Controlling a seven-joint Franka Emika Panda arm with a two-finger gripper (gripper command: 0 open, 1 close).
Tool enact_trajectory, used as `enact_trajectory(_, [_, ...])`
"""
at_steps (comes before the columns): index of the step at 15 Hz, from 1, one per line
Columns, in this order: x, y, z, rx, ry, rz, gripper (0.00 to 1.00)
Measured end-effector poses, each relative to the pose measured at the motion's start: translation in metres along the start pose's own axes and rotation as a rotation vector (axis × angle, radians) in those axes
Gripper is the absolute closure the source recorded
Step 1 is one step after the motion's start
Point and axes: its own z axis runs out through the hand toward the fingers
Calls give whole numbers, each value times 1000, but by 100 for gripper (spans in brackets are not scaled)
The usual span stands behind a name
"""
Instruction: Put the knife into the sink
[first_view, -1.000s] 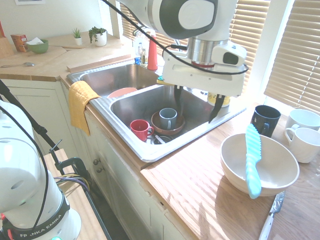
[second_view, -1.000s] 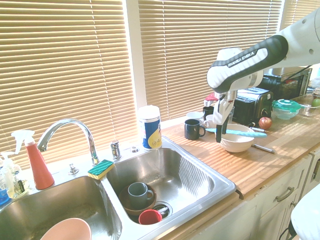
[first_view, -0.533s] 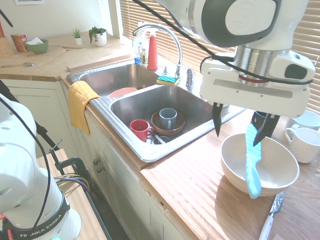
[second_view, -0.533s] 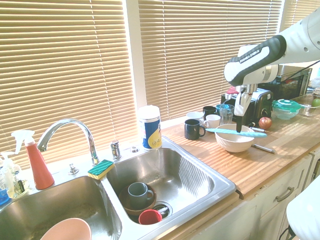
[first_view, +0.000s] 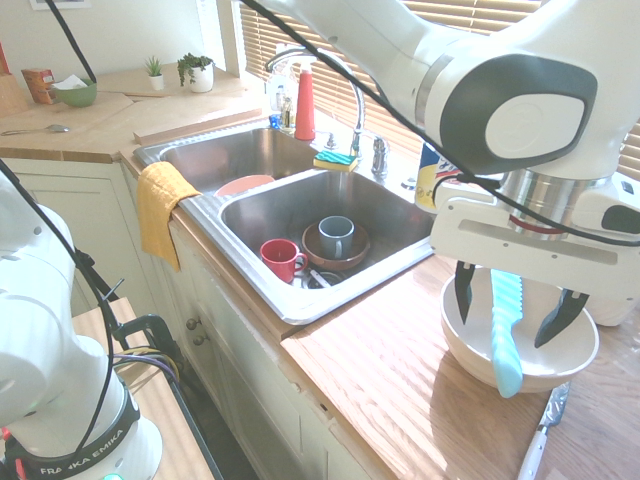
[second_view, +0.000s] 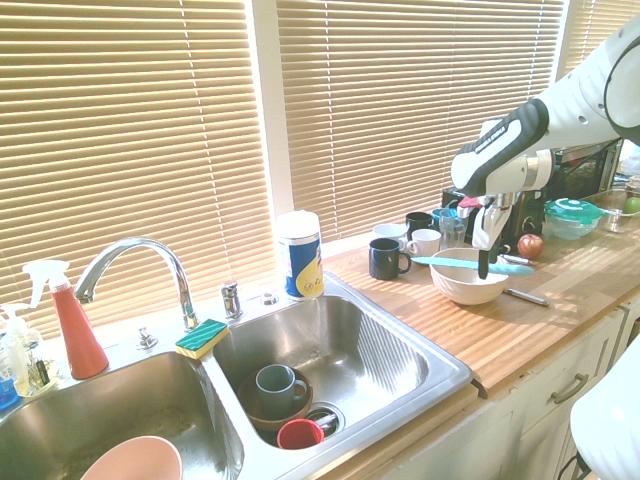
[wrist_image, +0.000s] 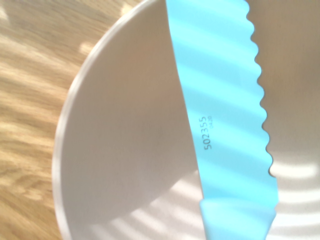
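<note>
The turquoise knife lies across the rim of a wide white bowl on the wooden counter, right of the sink. My gripper hangs over the bowl, open, with one dark finger on each side of the blade and not touching it. In the second exterior view the knife rests level on the bowl with the gripper down at it. The wrist view shows the wavy-edged blade close over the bowl's inside.
The sink's right basin holds a red mug and a brown bowl with a grey mug. A pink bowl sits in the left basin. A white-handled knife lies by the bowl. Mugs stand behind it.
The gripper has moved from above the sink's right edge to over the white bowl and come down astride the knife. It stayed open; the knife has not moved.
</note>
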Motion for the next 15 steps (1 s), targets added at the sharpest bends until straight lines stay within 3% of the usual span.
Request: enact_trajectory(15, [8, -4, 16, 22, 11, 30, 100])
